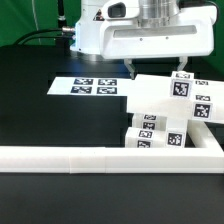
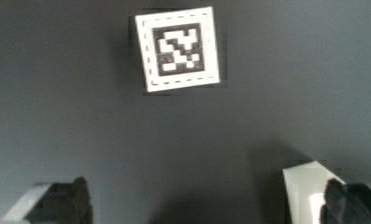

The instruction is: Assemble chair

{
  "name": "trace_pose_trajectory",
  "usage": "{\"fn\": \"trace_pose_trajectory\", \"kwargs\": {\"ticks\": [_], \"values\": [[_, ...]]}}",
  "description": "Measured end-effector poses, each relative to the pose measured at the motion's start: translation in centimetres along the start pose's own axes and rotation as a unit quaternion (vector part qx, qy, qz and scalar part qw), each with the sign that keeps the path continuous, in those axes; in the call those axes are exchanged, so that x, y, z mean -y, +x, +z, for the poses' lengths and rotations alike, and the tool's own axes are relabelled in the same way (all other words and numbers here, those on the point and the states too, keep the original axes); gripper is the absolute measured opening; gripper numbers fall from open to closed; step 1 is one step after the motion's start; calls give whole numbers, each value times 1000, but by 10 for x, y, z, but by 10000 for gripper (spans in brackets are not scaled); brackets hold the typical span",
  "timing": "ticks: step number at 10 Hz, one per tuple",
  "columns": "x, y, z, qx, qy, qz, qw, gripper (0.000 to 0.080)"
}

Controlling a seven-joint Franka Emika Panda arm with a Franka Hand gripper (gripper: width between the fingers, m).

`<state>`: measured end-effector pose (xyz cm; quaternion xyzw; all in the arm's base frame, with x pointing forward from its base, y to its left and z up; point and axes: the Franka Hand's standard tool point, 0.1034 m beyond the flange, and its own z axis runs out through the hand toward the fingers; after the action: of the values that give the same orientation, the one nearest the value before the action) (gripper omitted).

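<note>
Exterior view: black table (image 1: 40, 110), marker board (image 1: 95, 87) centre-far, chair pieces (image 1: 165, 115) piled right, in corner of white rail (image 1: 90, 158) along near edge. Gripper (image 2: 191, 195) over table, fingers (image 2: 324, 188) apart, holding nothing.

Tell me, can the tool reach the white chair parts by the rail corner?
Probably yes: the tool hangs open and empty near the chair parts, and nothing covers them from above.

Before you, smooth white plastic chair pieces (image 1: 155, 100), matt black surface (image 1: 40, 120), glossy white shell on your arm (image 1: 120, 40).
</note>
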<state>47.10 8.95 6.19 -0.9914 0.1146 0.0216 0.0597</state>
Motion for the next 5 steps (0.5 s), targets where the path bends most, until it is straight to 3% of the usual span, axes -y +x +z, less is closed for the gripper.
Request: {"fn": "trace_pose_trajectory", "kwargs": {"ticks": [3,5], "values": [[-8,-21,26,-19,-11,-5,1000,649],[-8,-22,27,-18,-11,-2,1000,649]]}}
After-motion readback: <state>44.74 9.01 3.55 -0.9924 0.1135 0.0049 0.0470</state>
